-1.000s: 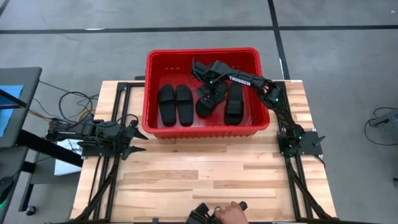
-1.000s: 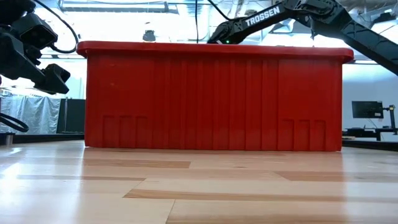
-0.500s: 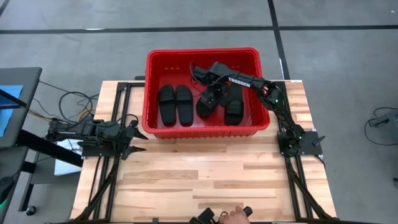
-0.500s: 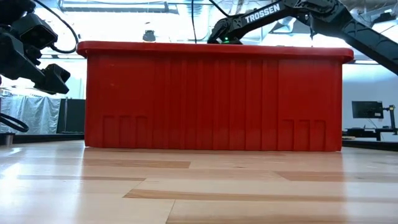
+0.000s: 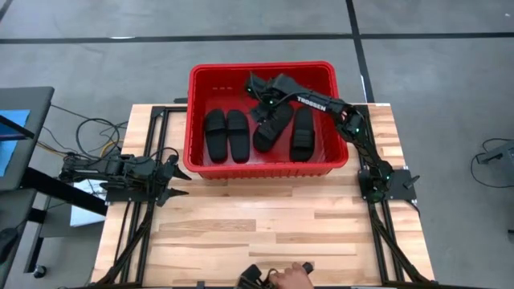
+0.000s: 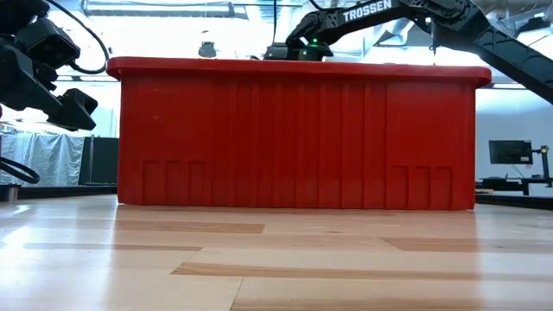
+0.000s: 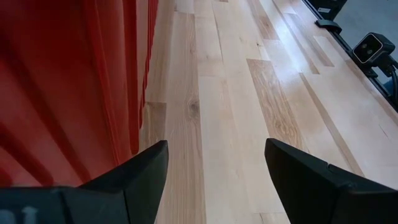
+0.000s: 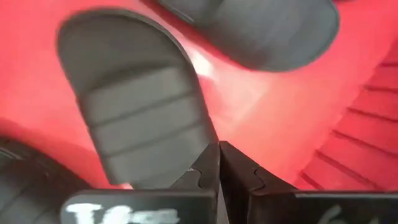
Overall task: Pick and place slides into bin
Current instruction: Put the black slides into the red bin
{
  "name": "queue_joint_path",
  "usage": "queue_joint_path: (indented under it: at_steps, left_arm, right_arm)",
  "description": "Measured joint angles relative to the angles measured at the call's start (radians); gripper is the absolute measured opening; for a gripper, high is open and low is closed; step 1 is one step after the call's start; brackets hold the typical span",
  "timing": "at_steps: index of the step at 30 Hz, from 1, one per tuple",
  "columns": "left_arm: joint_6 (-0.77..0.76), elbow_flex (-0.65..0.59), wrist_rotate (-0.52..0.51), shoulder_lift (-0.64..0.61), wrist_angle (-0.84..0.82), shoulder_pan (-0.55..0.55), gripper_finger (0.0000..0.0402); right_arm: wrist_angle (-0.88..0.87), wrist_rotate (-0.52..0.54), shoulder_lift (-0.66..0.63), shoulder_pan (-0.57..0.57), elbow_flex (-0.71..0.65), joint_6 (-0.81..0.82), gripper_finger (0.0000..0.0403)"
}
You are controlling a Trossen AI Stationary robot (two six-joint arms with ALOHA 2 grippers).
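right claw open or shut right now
Shut: in its wrist view the right claw's fingers meet, nothing between them, above the slides in the bin.

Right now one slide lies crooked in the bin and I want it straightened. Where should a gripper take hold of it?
Probably by the wide strap of the crooked slide, coming straight down from above. It appears to lie sole-down on the floor of the bin, so the strap is the raised part fingers could close across. The right gripper, now shut, hangs nearest.
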Motion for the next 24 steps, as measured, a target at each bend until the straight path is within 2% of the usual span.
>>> queue_joint_path:
  at_steps: [17, 24]
  left_arm:
    - [0.000, 0.000, 0.000, 0.000, 0.000, 0.000, 0.0259]
    - [0.000, 0.000, 0.000, 0.000, 0.000, 0.000, 0.0259]
  right_arm:
    - [0.134, -0.092, 0.024, -0.067, -0.026, 0.013, 0.0000]
    - [0.059, -0.124, 0.119, -0.068, 0.018, 0.003, 0.0000]
